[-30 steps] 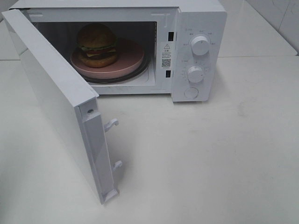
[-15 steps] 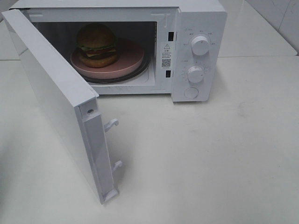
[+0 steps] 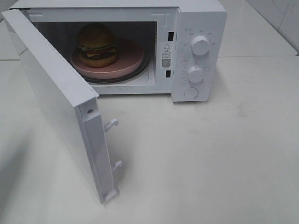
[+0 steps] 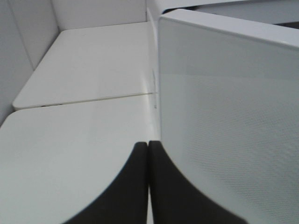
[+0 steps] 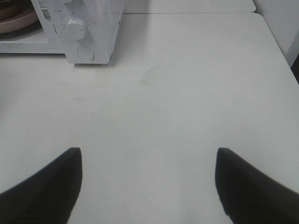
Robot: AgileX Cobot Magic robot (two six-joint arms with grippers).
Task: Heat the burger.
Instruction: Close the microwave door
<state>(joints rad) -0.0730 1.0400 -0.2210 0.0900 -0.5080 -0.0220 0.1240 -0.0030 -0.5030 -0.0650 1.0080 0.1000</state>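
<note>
White tabletop [image 3: 210,154], microwave [image 3: 198,18] with door [image 3: 51,93] swung wide; burger [image 3: 96,45] on pink plate [image 3: 131,58] inside the cavity. Left gripper [image 4: 148,154] clenched on nothing just beside the door's outer face; right gripper [image 5: 148,151] released, jaws wide above the tabletop.
</note>
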